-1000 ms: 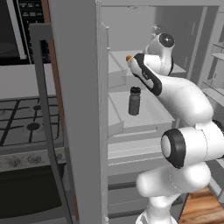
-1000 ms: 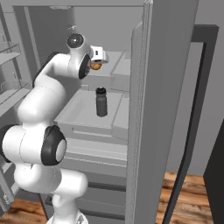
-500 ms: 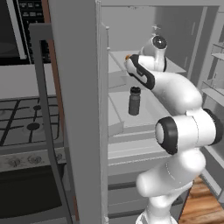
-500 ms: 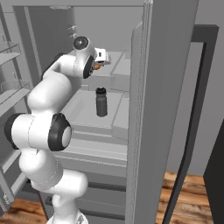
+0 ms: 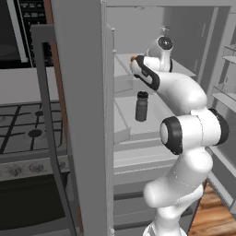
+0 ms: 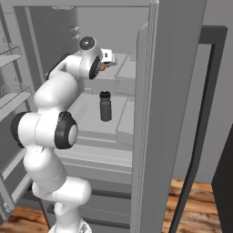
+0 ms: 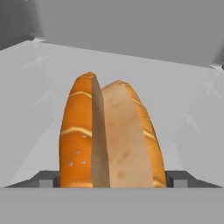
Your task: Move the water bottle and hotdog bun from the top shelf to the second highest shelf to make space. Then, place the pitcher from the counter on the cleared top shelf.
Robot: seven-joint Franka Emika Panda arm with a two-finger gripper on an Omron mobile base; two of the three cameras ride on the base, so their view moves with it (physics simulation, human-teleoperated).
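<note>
Between fingertips of hand [image 7: 112,178]: hotdog bun [image 7: 109,140]; fingers apart, on top shelf [image 7: 183,105].

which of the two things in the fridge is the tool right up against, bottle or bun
The hotdog bun on the top shelf: it sits between the fingertips of the tool. The water bottle stands upright one shelf lower, apart from it.

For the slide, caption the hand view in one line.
Gripper straddles the split hotdog bun on the top shelf, one finger tip on each side.
</note>
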